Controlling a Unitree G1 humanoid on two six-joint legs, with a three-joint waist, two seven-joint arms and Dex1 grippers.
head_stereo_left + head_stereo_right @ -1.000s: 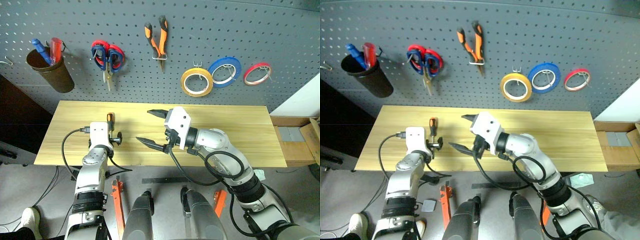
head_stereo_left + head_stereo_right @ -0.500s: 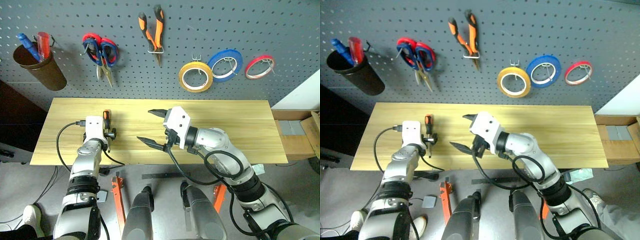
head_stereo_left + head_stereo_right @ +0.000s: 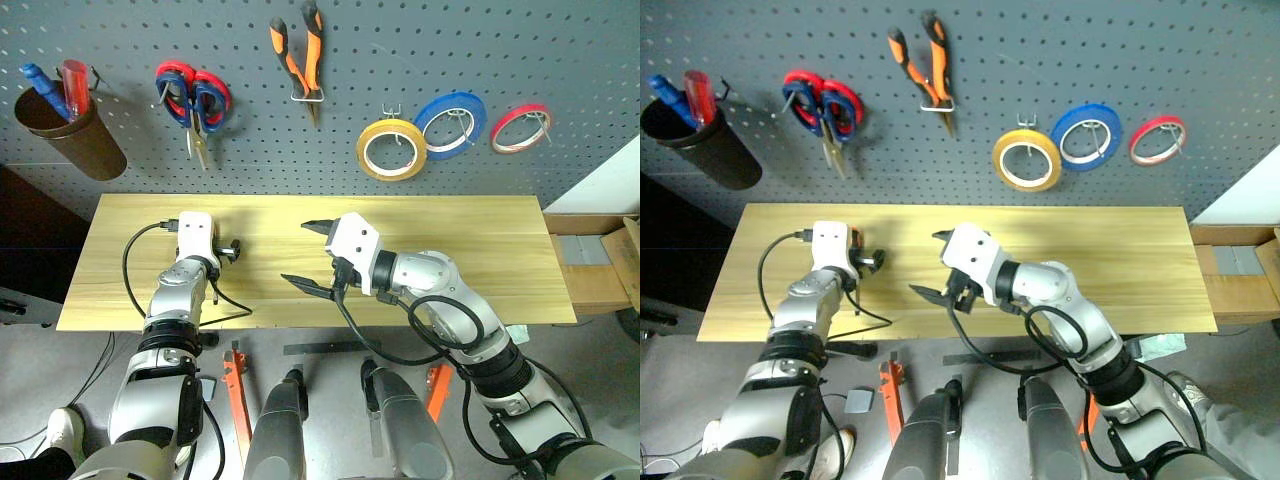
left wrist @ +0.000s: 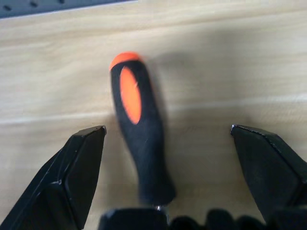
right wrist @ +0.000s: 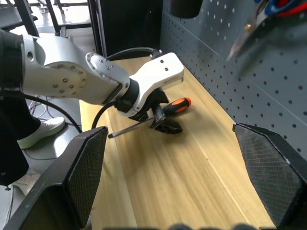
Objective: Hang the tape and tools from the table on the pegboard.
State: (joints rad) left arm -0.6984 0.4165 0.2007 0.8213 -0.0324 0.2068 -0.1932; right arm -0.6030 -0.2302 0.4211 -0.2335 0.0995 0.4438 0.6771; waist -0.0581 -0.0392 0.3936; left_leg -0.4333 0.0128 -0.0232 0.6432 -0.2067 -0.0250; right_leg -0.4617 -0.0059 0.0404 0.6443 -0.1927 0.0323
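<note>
A small screwdriver point(image 4: 139, 143) with an orange-and-black handle lies on the light wood table point(image 3: 480, 240). My left gripper point(image 3: 228, 250) stands open astride it, one finger on each side, not touching. In the right wrist view the orange handle end point(image 5: 178, 103) pokes out past that gripper. My right gripper point(image 3: 296, 252) hovers open and empty over the table's middle, pointing toward the left arm. On the dark grey pegboard point(image 3: 560, 50) hang the orange-and-black pliers point(image 3: 303, 55) and the yellow tape point(image 3: 392, 150).
Scissors with red and blue handles point(image 3: 195, 95) hang left of the pliers. A blue roll point(image 3: 450, 118) and a thin red roll point(image 3: 520, 127) hang right of the yellow tape. A brown cup point(image 3: 70, 135) with two pens hangs at far left. A black cable point(image 3: 215, 310) trails across the table's left part.
My left gripper has moved forward toward the pegboard, so the screwdriver handle now lies between its fingers. The right gripper has stayed put. The camera has tilted down a little.
</note>
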